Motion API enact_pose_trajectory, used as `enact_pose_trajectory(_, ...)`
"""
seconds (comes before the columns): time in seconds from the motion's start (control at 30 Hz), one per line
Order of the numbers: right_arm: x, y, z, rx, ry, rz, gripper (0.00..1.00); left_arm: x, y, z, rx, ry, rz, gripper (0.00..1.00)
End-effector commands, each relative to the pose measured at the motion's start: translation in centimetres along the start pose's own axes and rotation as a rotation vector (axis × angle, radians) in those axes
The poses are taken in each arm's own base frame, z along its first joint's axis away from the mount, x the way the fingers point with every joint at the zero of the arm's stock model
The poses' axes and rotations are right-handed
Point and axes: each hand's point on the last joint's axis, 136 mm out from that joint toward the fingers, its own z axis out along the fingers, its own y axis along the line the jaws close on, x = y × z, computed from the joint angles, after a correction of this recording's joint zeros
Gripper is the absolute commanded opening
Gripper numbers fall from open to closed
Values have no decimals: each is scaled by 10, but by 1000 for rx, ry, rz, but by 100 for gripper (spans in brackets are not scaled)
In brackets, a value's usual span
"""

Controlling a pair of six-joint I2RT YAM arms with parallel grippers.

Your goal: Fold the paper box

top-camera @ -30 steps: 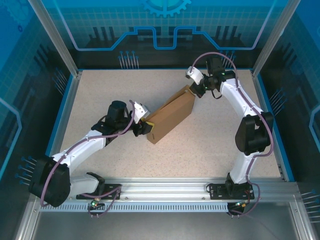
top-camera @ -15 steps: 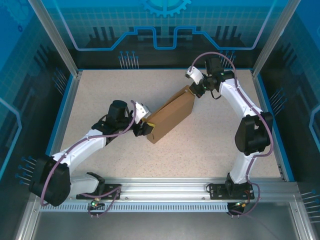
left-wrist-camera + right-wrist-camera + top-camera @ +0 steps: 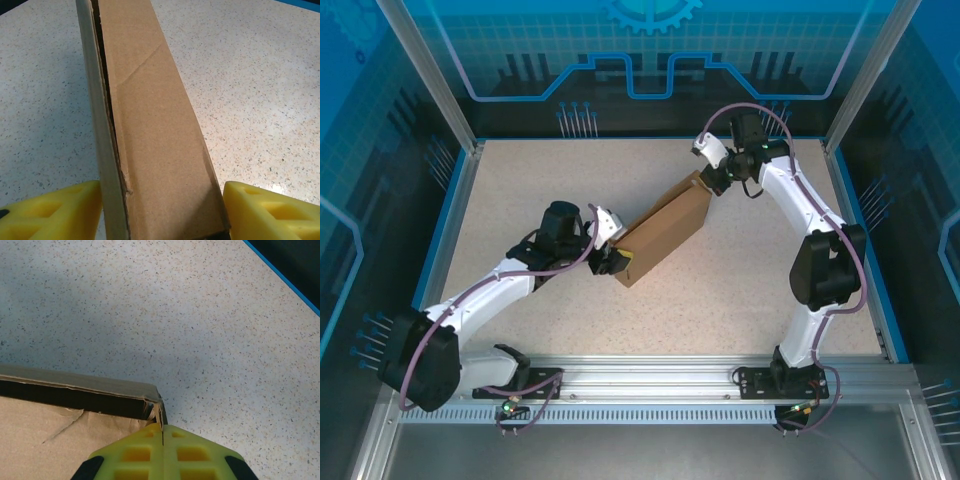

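The left tool straddles the near end of the paper box; grasping or released cannot be determined. The box lies diagonally at mid-bench, formed and nearly closed. One long seam gapes and appears to need tucking. The brown cardboard is creased. The right tool is clenched on the far corner.

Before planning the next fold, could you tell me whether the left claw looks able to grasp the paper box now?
Probably yes: the left claw stands open astride the paper box, its end between the yellow fingers with nothing intervening; the right claw pinches the far corner.
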Motion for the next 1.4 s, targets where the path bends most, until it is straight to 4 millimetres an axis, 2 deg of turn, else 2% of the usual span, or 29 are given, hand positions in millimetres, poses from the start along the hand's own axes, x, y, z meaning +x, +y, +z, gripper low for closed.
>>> enact_pose_trajectory(0.0,-1,5,-9,4,21,17,2,5,0,4,-2,44,21,67)
enact_pose_trajectory(0.6,-2,11,-8,-11,47,32,2,11,8,8,-64,99,56,72)
enact_pose_trajectory(1.17,4,22,-25,44,182,187,3,18,11,7,-63,129,41,48)
enact_pose_trajectory(1.37,8,22,-33,68,216,202,3,18,9,5,-23,132,30,47)
